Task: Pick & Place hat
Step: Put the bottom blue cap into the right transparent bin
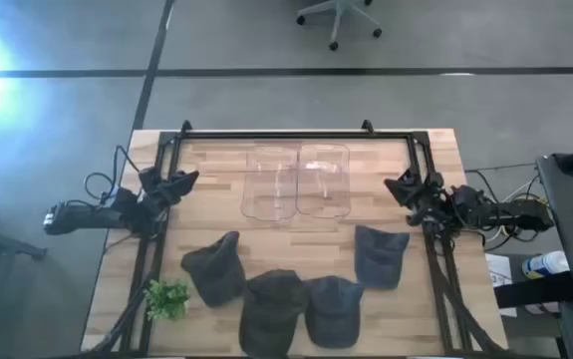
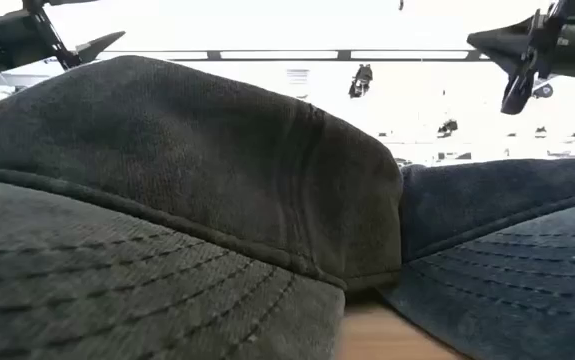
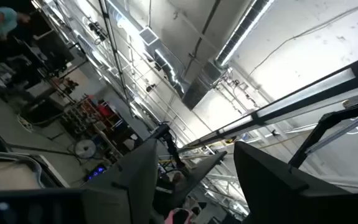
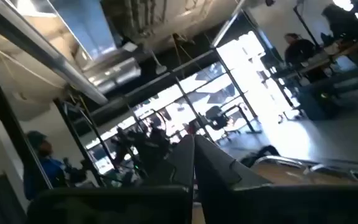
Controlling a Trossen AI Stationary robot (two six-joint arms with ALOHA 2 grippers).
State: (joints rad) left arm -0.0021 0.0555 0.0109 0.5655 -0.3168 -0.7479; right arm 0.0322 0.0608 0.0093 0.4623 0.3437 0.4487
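Observation:
Four dark caps lie flat on the wooden table near its front edge: one at the left (image 1: 216, 267), an olive one (image 1: 271, 309), a blue-grey one (image 1: 334, 311) and one at the right (image 1: 381, 254). The low view shows the olive cap (image 2: 167, 180) and the blue-grey cap (image 2: 507, 240) close up. My left gripper (image 1: 184, 180) hovers at the table's left edge, raised, open and empty; it also shows in the left wrist view (image 3: 191, 180). My right gripper (image 1: 398, 186) hovers at the right edge, raised, shut and empty; it also shows in the right wrist view (image 4: 194, 168).
Two clear plastic bins (image 1: 271, 184) (image 1: 324, 179) stand side by side at the table's far middle. A small green plant (image 1: 166, 297) sits at the front left. A black frame (image 1: 286, 135) runs around the table. Bare wood lies between bins and caps.

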